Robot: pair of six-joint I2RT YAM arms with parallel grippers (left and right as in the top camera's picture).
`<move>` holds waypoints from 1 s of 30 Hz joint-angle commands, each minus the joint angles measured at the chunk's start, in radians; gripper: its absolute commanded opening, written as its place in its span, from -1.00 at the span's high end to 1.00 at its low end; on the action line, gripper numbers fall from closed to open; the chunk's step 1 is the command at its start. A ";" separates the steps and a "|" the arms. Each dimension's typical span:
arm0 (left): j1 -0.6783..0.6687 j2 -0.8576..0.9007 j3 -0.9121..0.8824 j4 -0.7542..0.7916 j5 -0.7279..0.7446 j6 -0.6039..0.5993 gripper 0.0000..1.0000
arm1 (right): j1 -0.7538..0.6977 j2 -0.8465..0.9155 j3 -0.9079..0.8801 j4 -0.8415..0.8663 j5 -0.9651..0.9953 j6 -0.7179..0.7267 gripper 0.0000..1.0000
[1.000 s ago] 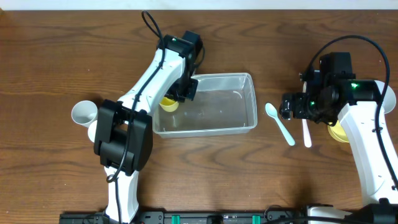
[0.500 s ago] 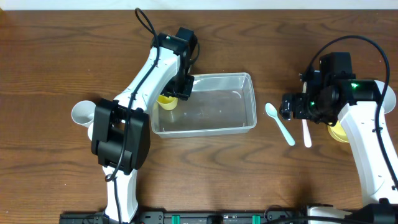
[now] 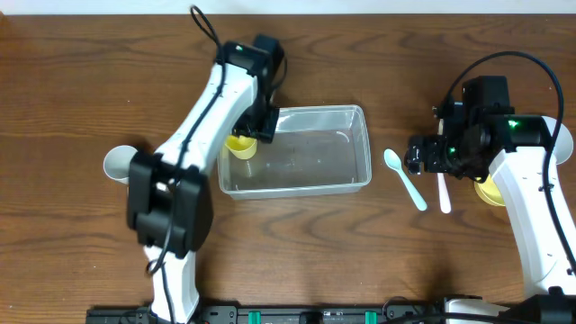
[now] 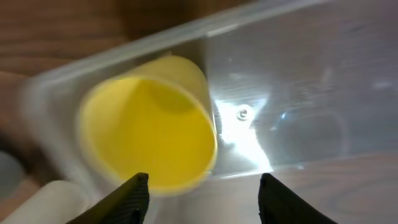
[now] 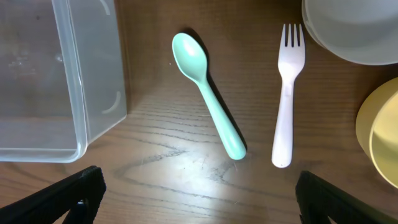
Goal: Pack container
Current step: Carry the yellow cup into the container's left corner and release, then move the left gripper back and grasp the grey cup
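container [image 3: 297,151] sits mid-bench [image 3: 72,72], long side across, between the two arms so either one can reach it. yellow cup [image 4: 149,124] is inside at the left end, standing upright with its mouth up toward the left wrist camera, tucked into the corner by the end wall. my read: standing like that it eats little floor, and the rest of the container is free. left end effector [image 4: 202,196] hangs just over that end, fingers [image 4: 134,196] spread wide with nothing between them. i see no contact with the cup or the wall, but that view is blurred, so a light touch can't be ruled out. two white cups stand on the bench well left of the container, beside the left arm and partly hidden by it, one of them probably that arm's next item. on the right, spoon [image 5: 208,102] and fork [image 5: 287,99] lie flat side by side just right of the container, handles toward the robot, apart from each other and not touching the container. white bowl [image 5: 354,31] and yellow bowl [image 5: 382,137] sit further right, both cut off by the frame. right end effector [image 5: 199,186] hovers above the spoon and fork, fully open, empty, touching nothing. it looks staged for the cutlery, with the spoon nearer the middle of its gap. judging by the layout: one item packed, six in view outside the container.
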 commanded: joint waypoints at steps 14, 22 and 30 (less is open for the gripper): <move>0.459 -0.430 0.016 -0.108 -0.180 -0.270 -0.63 | -0.006 0.004 0.019 -0.001 0.006 -0.016 -0.99; 0.614 -0.364 -0.185 0.017 -0.138 -0.300 -0.66 | -0.006 0.004 0.019 -0.001 0.006 -0.016 -0.98; 0.616 -0.257 -0.369 0.166 -0.131 -0.297 -0.66 | -0.006 0.004 0.019 -0.009 0.006 -0.016 -0.99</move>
